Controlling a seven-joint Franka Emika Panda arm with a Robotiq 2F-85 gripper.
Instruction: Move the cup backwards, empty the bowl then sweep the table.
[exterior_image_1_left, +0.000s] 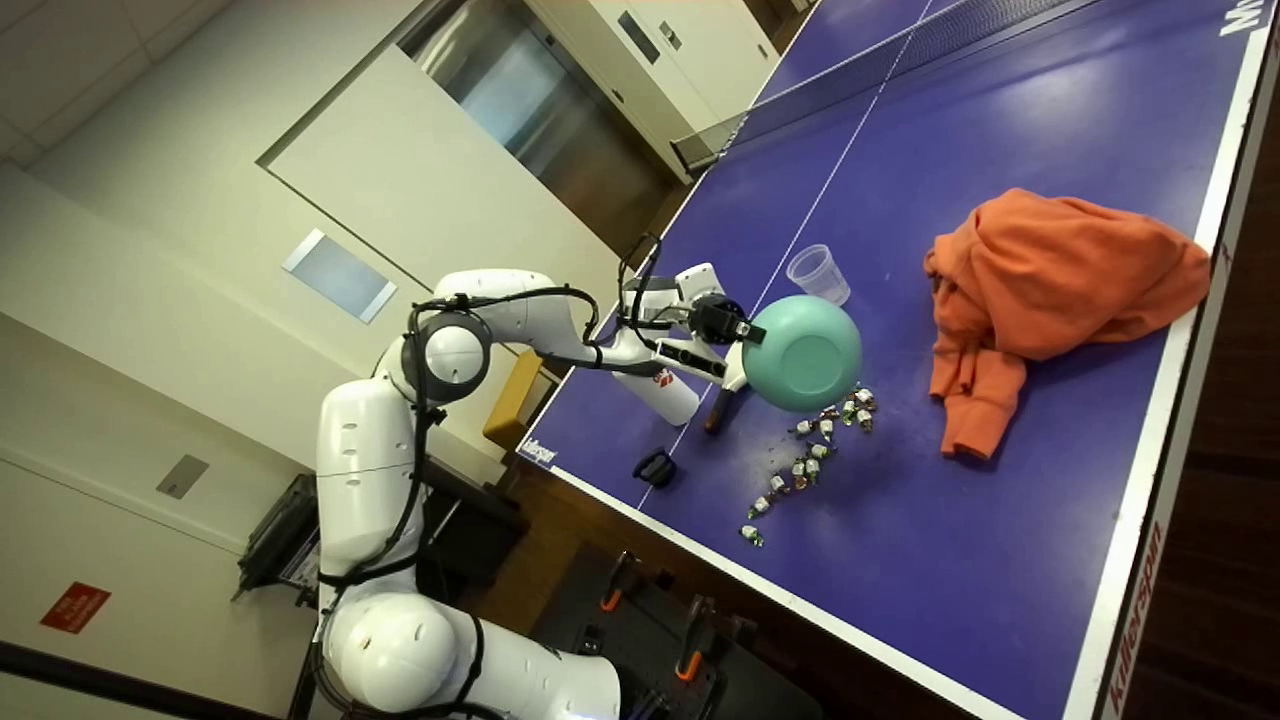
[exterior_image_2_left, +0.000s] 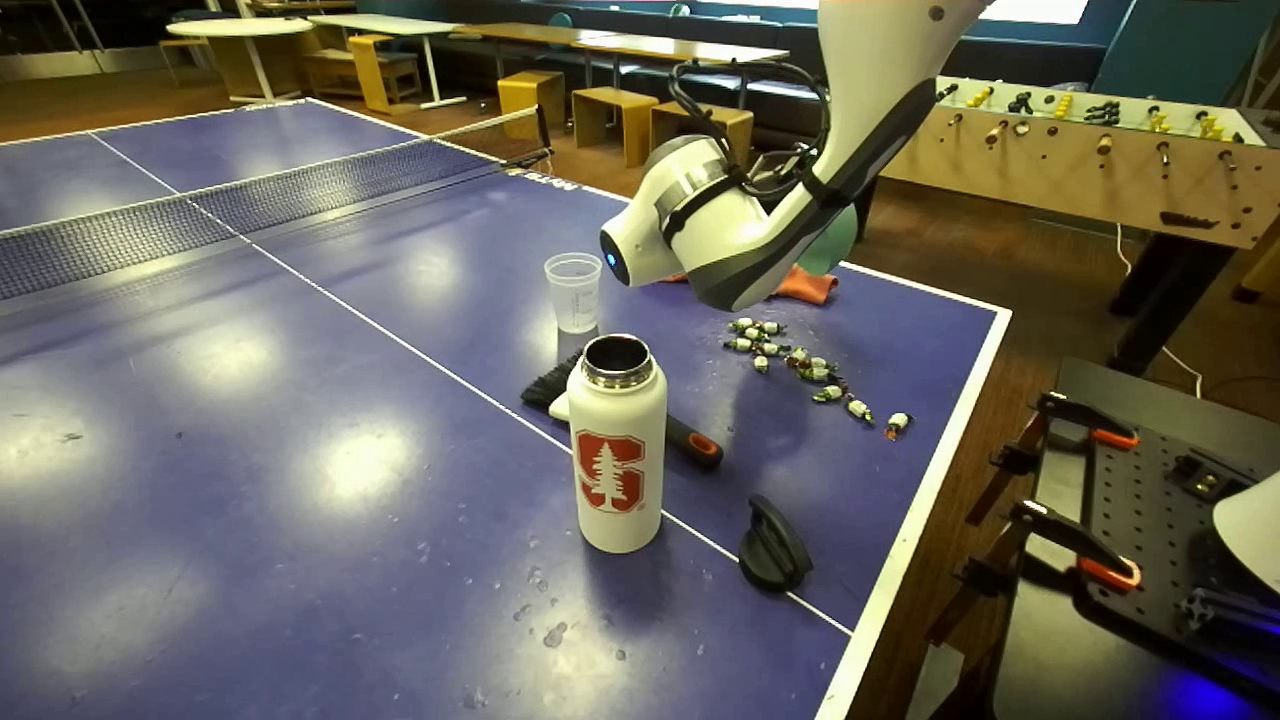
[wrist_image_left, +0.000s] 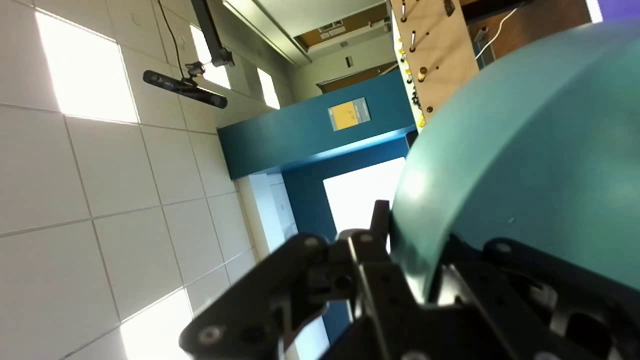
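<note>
Remotely, I record the bottle (exterior_image_2_left: 620, 470) standing uncapped on the table (exterior_image_2_left: 400, 600). Behind the bottle: the brush (exterior_image_2_left: 691, 441), partly hidden, then the cup (exterior_image_2_left: 573, 295), upright. Right of the bottle: the lid (exterior_image_2_left: 775, 556); farther back, sweets (exterior_image_2_left: 817, 371). Beyond the bottle: the arm (exterior_image_2_left: 735, 235), partly screening the bowl (exterior_image_2_left: 834, 246).

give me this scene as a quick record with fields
surface: blue table-tennis table with white lines
held: round teal-green bowl, rim pinched by the black gripper, tipped above the table
upright: translucent plastic cup; open white cylindrical bottle
scattered: small wrapped candies, white and green
lying loose: black-bristled brush; round black lid
heaped: crumpled orange cloth
sweeping: not yet done, brush unheld
</note>
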